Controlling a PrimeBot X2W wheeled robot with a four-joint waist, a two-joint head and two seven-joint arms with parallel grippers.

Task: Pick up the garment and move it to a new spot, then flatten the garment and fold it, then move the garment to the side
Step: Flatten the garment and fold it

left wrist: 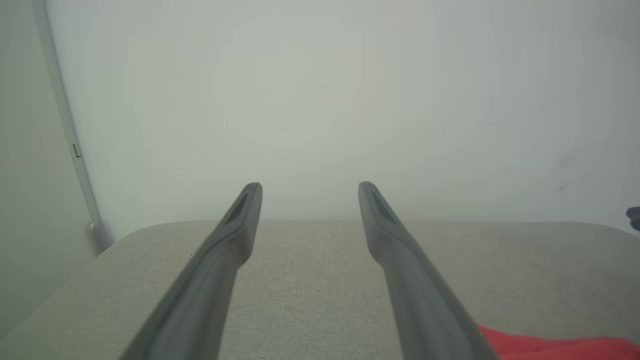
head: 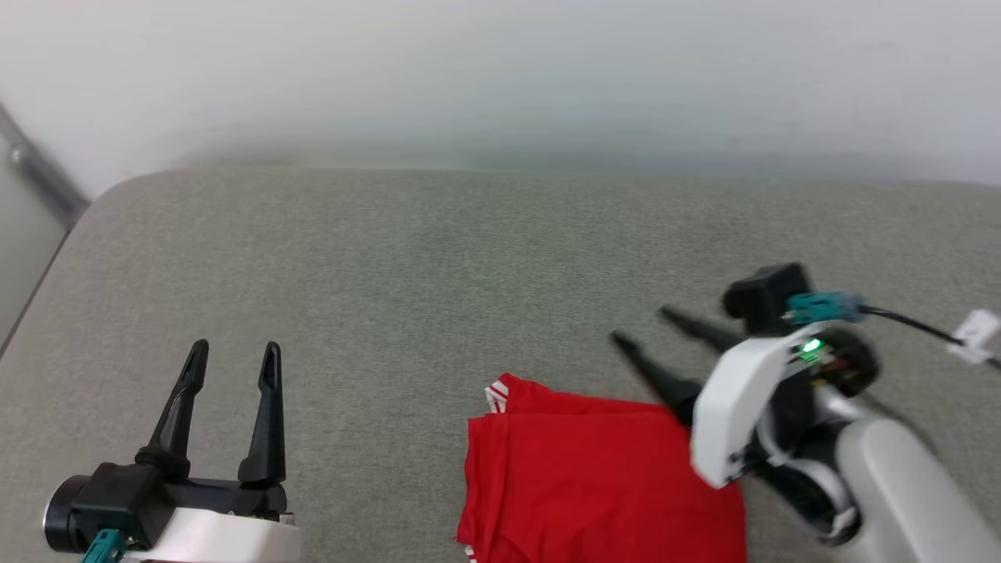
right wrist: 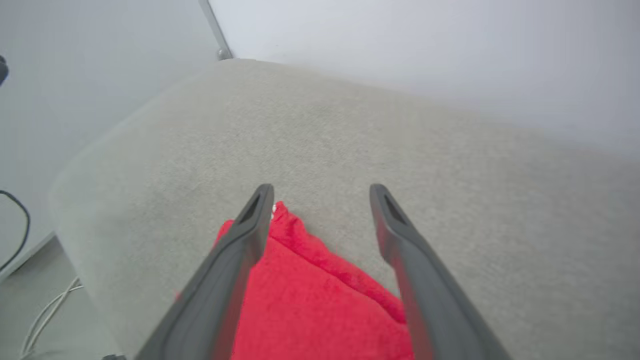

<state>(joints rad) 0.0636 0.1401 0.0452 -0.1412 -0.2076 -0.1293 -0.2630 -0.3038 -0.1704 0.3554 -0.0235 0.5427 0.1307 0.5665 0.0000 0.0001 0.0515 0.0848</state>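
The garment (head: pixel 602 477) lies folded into a red rectangle on the grey cushioned surface (head: pixel 438 266), low and right of centre in the head view, with a bit of striped trim at its far left corner. My right gripper (head: pixel 643 325) hovers just past the garment's far right corner, open, nothing between its fingers. In the right wrist view the garment (right wrist: pixel 310 305) lies beneath and between the spread fingers (right wrist: pixel 250 225). My left gripper (head: pixel 235 353) stands open at the lower left, well apart from the garment. A red edge of the garment (left wrist: pixel 555 346) shows in the left wrist view's bottom right corner.
The grey surface ends at a pale wall (head: pixel 500 78) behind. Its rounded left corner (head: pixel 117 195) meets a grey metal post (head: pixel 39 176). Cables (right wrist: pixel 45 315) lie on the floor beside the surface's edge in the right wrist view.
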